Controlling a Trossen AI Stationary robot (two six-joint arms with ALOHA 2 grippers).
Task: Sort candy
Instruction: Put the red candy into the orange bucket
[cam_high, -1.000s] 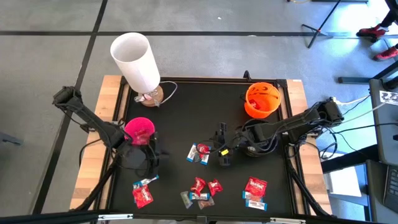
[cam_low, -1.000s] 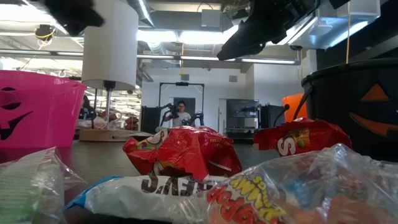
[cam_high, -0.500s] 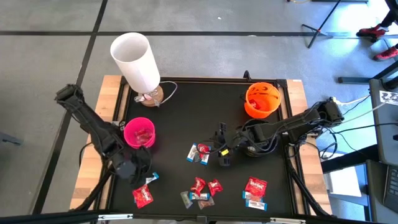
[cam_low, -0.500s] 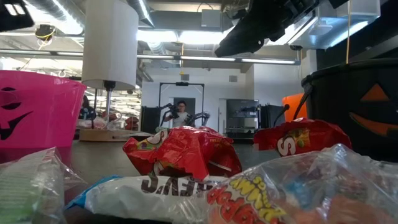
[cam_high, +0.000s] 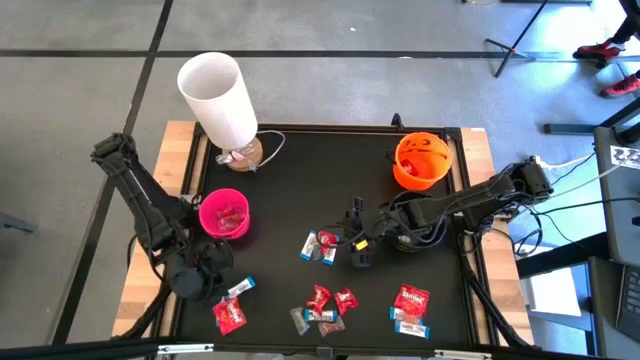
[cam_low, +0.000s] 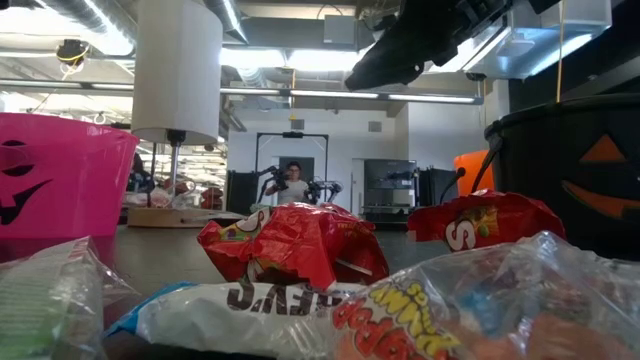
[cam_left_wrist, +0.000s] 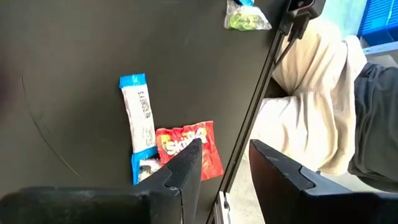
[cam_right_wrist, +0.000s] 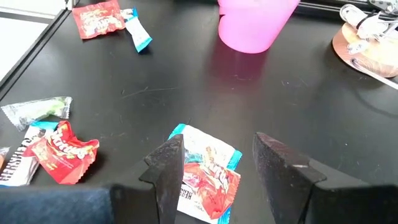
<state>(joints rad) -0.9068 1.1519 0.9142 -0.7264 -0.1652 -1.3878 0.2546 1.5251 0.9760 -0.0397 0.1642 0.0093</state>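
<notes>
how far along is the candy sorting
Early. Done: some red pieces already lie in the pink bowl and the orange bowl. In hand: nothing; the left gripper hangs open over a red packet, the right gripper open over a white and blue candy. Left: most candy sits loose on the mat.

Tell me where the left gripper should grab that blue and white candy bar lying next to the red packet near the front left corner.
Grip the blue and white candy bar across its narrow width, around mid-length, coming straight down from above. It lies flat on the black mat, and its long sides look free in the middle. One end touches the red packet, so stay clear of that end. The left gripper is open nearby.
</notes>
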